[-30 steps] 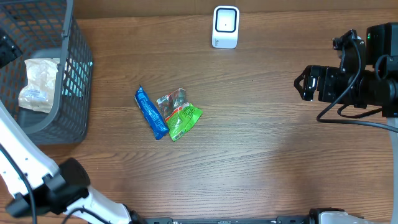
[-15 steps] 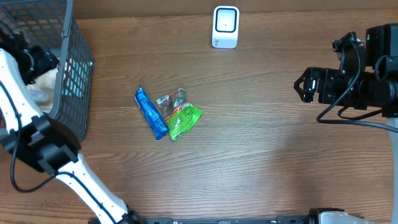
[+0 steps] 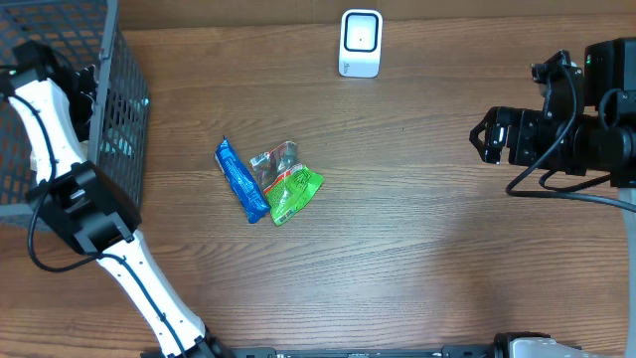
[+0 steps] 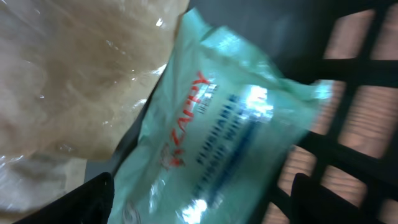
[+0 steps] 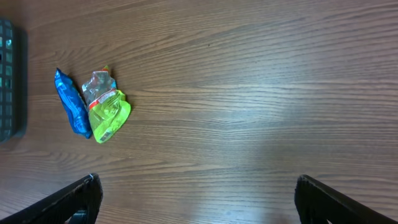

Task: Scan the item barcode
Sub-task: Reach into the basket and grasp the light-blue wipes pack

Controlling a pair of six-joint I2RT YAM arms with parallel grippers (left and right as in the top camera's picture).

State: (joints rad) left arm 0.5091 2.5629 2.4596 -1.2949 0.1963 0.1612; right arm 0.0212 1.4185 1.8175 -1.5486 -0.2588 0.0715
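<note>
In the left wrist view a pale green packet (image 4: 230, 124) with red lettering fills the middle, lying inside the basket against a clear bag of tan contents (image 4: 68, 74). My left gripper (image 4: 202, 205) is open just over the packet, one finger on each side of it. On the table lie a blue packet (image 3: 241, 181) and a green packet (image 3: 294, 191) side by side, also seen as the blue packet (image 5: 73, 106) and green packet (image 5: 107, 112) from the right wrist. The white scanner (image 3: 360, 43) stands at the back edge. My right gripper (image 3: 484, 134) hangs open at the right, empty.
The dark wire basket (image 3: 121, 109) takes up the far left corner, and my left arm (image 3: 55, 119) reaches down into it over its right wall. Its bars (image 4: 348, 155) show close behind the packet. Bare wood (image 5: 249, 93) lies under the right gripper.
My left arm has moved right over the basket, then down into it, covering the clear bag in the overhead view. The right arm and the table packets have not moved.
</note>
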